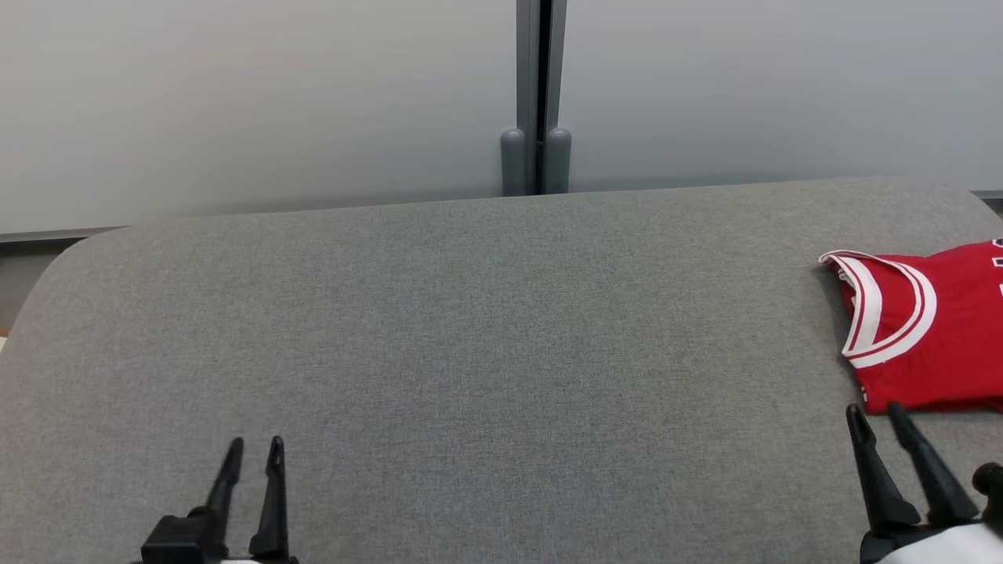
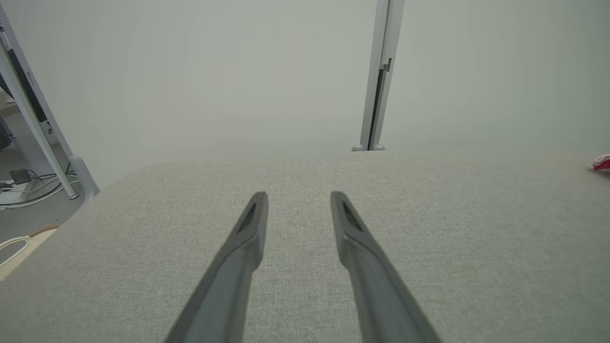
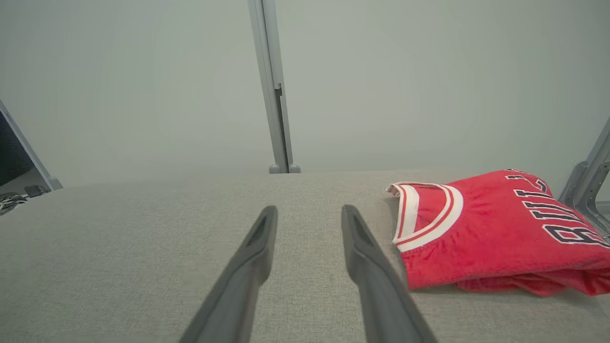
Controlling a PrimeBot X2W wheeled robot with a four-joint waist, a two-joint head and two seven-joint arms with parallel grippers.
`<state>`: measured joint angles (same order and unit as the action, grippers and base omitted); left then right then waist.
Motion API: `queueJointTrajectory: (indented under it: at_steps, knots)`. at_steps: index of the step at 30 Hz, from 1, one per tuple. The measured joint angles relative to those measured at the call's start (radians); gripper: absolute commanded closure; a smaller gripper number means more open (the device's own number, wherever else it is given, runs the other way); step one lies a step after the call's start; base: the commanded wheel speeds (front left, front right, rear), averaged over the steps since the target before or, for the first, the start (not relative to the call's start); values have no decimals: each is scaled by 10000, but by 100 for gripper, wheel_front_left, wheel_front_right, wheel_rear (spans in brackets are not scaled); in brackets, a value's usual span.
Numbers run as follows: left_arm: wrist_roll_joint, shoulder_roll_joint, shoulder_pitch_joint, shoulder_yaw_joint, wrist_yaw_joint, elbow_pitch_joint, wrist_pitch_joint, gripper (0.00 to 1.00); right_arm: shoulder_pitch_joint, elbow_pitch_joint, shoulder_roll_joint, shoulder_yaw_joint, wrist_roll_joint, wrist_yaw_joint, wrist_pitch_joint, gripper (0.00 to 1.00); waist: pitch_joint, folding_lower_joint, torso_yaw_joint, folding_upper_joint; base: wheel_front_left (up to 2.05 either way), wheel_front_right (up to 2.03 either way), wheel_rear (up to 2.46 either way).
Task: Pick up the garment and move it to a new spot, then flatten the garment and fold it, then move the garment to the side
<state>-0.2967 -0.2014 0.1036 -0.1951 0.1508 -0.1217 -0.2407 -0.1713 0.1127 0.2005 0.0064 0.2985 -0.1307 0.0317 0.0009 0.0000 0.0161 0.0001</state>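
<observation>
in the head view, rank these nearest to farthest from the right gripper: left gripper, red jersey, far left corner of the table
From the right gripper:
1. red jersey, lying just past its fingertips, on the right.
2. left gripper, across the near side, at the lower left.
3. far left corner of the table, further left and further back than the left gripper.

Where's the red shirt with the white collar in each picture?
Head view: the folded red jersey with white-trimmed collar lies far right on the grey fabric table.
Left wrist view: the jersey is a red sliver at the right edge.
Right wrist view: the jersey lies right of centre.
Shared landmark: the grey upright post behind the table.
</observation>
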Motion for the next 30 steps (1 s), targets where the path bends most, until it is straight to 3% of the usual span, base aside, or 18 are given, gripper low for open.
queueJointTrajectory:
  at_steps: [30]
  knots:
    - [-4399, 508, -396, 802, -890, -585, 1085, 100, 710, -1313, -458, -167, 4405, 0, 125, 100, 4, 0, -35, 0, 0, 0, 0]
